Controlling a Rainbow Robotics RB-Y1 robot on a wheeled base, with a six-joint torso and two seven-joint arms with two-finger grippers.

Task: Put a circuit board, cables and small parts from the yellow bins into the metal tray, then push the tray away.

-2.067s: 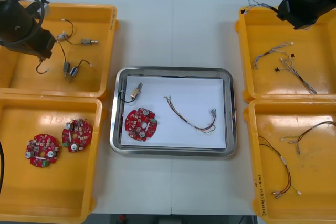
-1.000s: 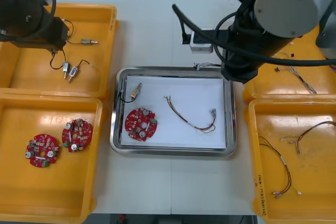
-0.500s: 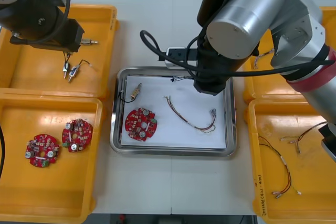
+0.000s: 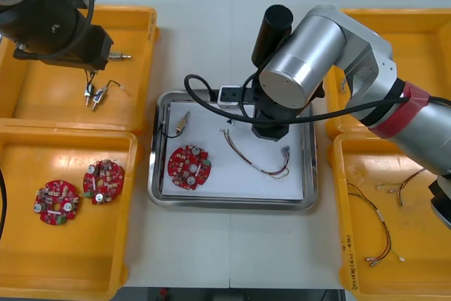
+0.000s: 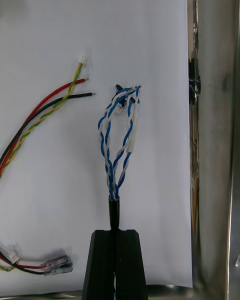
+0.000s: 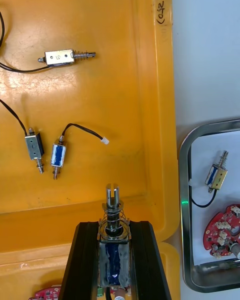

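My right gripper point(image 5: 115, 234) is shut on a twisted blue and white cable point(image 5: 118, 130), which hangs just above the white inside of the metal tray point(image 4: 231, 204). In the front view the right arm point(image 4: 296, 75) covers the tray's far middle. The tray holds a red circuit board point(image 4: 188, 167), a small metal part point(image 4: 183, 122) and a red and yellow cable point(image 4: 257, 160). My left gripper point(image 6: 114, 230) is shut on a small metal part point(image 6: 113, 205) over the far left yellow bin point(image 4: 144, 68).
Three more small metal parts point(image 6: 58, 155) lie in the far left bin. Two circuit boards point(image 4: 56, 202) sit in the near left bin point(image 4: 127, 244). Cables point(image 4: 384, 223) lie in the near right bin point(image 4: 338, 195). The tray's rim point(image 5: 212, 130) runs beside the right fingers.
My right arm has swung from the far right bin to over the tray, carrying the blue and white cable. The left arm drifted right, then held still.
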